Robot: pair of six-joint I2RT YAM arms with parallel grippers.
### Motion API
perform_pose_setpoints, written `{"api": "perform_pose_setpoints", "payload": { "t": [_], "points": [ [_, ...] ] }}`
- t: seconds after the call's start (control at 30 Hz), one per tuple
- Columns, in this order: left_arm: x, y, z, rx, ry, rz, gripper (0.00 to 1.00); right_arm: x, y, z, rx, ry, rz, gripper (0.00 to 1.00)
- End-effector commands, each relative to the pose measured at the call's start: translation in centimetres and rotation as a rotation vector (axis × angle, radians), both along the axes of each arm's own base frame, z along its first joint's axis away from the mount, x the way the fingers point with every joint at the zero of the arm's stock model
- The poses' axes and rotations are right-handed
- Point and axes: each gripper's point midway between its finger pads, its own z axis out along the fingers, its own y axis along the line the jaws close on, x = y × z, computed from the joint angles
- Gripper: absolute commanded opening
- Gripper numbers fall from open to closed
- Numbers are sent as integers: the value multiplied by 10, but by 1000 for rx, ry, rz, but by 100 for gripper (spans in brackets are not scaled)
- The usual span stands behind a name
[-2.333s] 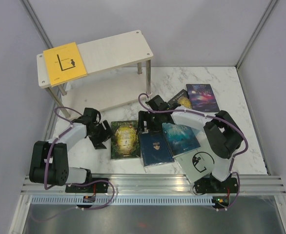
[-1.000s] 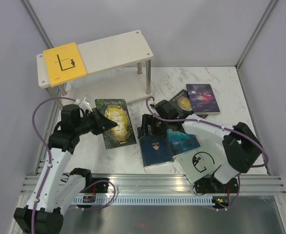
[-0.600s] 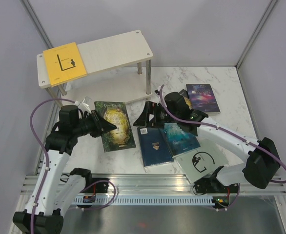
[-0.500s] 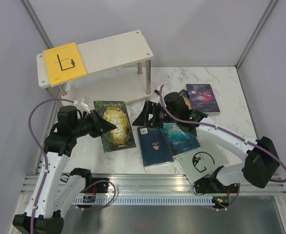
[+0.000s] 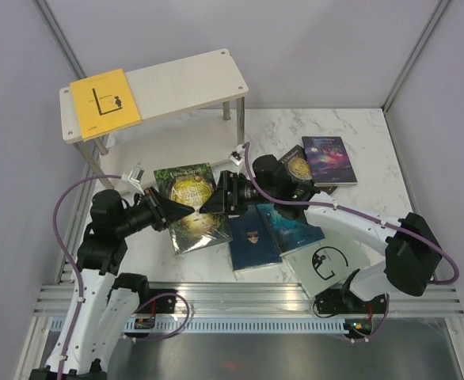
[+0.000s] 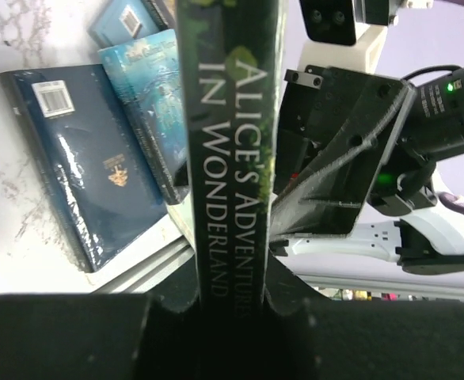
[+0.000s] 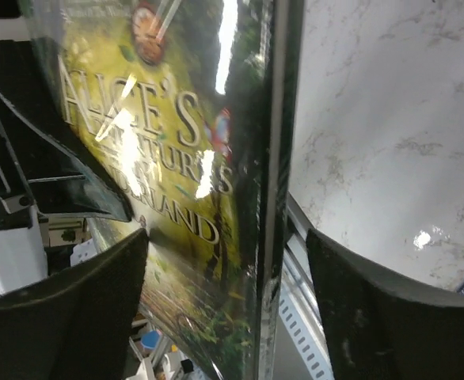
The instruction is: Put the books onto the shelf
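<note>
From above, the left tool (image 5: 181, 210) was clamped on the green book (image 5: 188, 186), holding it off the worktop (image 5: 359, 127) in front of the shelf (image 5: 184, 83). The yellow book (image 5: 104, 101) lay on the shelf's top board, and the right tool (image 5: 213, 202) met the green book from its far side. In the left wrist view, the fingers pinched the green book's spine, with the right tool just behind it and the navy book (image 6: 89, 190) flat beside it. In the right wrist view, the right tool's jaws stood wide, straddling the green book's edge without gripping. If the left tool released before the right one closed firmly, the glossy book would probably slip and drop.
</note>
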Motion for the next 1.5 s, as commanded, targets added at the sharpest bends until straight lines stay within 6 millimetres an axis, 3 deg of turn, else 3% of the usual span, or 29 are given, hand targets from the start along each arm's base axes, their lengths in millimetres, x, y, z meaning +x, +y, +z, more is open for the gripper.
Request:
{"api": "perform_pose_setpoints", "payload": {
  "t": [0.0,0.07,0.1,0.17,0.2,0.23,0.27,0.33,0.37,0.4,0.47,0.57,0.83,0.97,1.2,1.4,1.47],
  "points": [
    [-17,-13,48,-157,-133,-103,2,-4,9,31,124,-23,31,74],
    [-19,-13,45,-173,-124,-97,2,-6,10,38,151,-30,42,60],
    [-19,-13,44,-175,-120,-94,2,-8,9,44,165,-28,45,44],
    [-19,-13,41,-180,-102,-92,2,-9,9,51,186,-36,54,27],
    [-18,-13,39,-176,-95,-92,4,-11,9,55,194,-41,61,9],
    [-18,-13,35,-171,-74,-91,9,-12,8,59,200,-43,62,1],
    [-17,-12,35,-156,-80,-83,25,-13,8,61,203,-44,66,0],
    [-17,-10,29,-134,-49,-67,42,-13,6,67,215,-51,61,0],
    [-15,-8,30,-117,-63,-51,58,-14,6,69,218,-52,59,0],
    [-16,-7,29,-108,-59,-45,65,-13,3,73,225,-56,53,0],
    [-16,-5,26,-90,-40,-23,77,-13,1,78,234,-51,42,0],
    [-21,-3,21,-92,-22,-10,81,-7,-4,87,255,-49,17,0],
    [-40,2,20,-85,-26,19,79,22,-22,107,335,-32,-67,0],
    [-44,2,13,-101,-11,19,68,24,-23,107,330,-40,-56,0],
    [-36,-1,9,-130,-7,13,62,21,-23,100,326,-16,-45,0],
    [-28,-5,24,-193,-59,-5,42,21,-18,98,334,0,-29,0],
    [-27,-7,27,-230,-54,-16,40,21,-17,97,337,3,-21,0]
  ]
}}
